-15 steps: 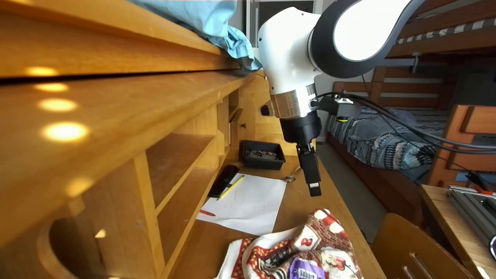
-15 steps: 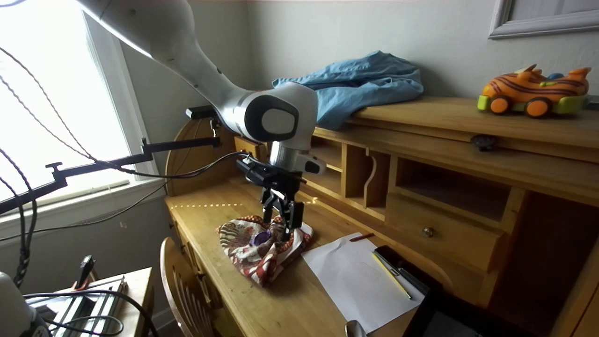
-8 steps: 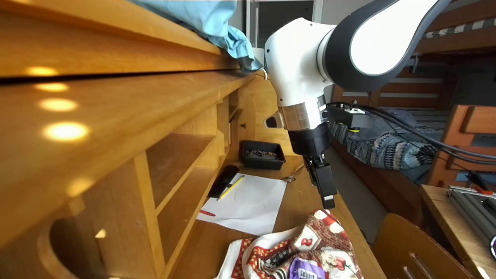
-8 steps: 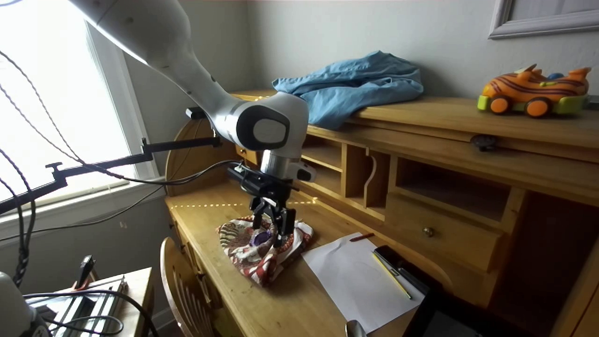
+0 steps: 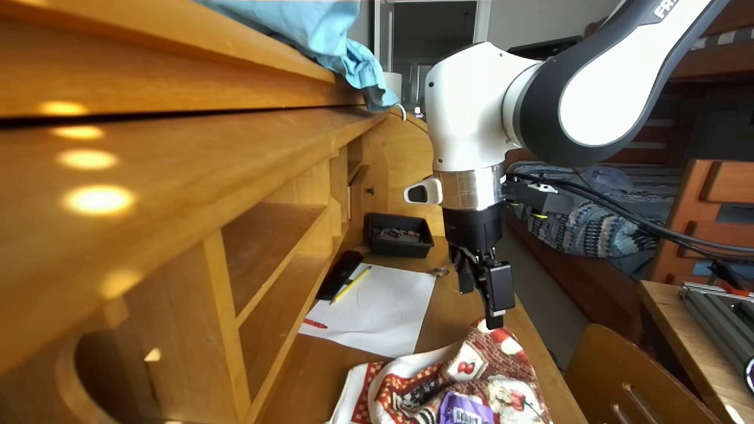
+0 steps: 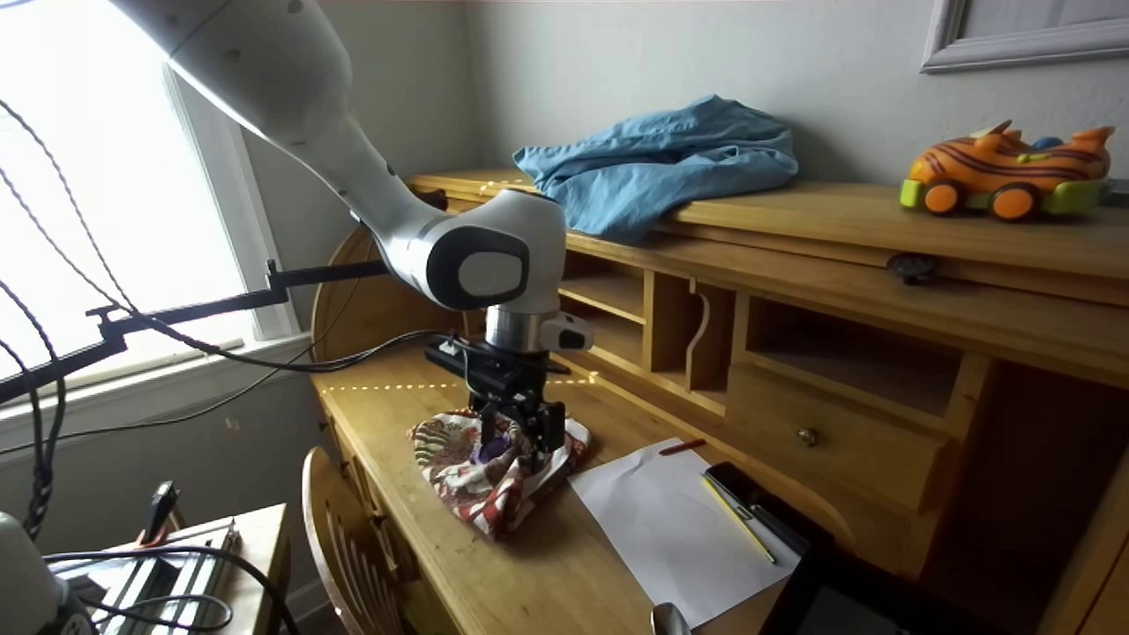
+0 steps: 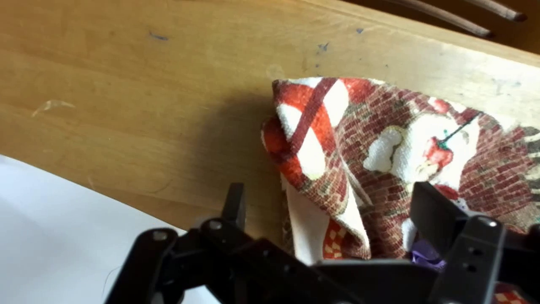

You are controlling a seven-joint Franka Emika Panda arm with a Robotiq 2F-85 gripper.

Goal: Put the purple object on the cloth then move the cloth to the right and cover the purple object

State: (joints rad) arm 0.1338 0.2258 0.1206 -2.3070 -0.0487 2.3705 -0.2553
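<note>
The cloth [image 5: 471, 365], patterned in red, brown and white, lies crumpled on the desk. It also shows in an exterior view [image 6: 476, 489] and in the wrist view [image 7: 379, 169]. The purple object [image 5: 464, 409] rests on the cloth. It shows in an exterior view [image 6: 492, 448], and a small part shows in the wrist view [image 7: 427, 254], partly hidden by a finger. My gripper [image 7: 331, 200] is open and empty above the cloth. In the wrist view one finger is over bare desk beside the cloth's folded edge, the other over the cloth near the purple object.
White paper [image 5: 389, 306] with a yellow pencil [image 5: 351, 285] lies beside the cloth. A black tray [image 5: 399, 235] and spoon [image 6: 670, 619] are farther along the desk. Wooden shelves [image 6: 670, 326] line its back. A chair [image 6: 340, 538] stands at the front edge.
My gripper has moved down toward the cloth and toward the desk's front edge, and its wrist has turned more upright. The cloth and the purple object have not moved.
</note>
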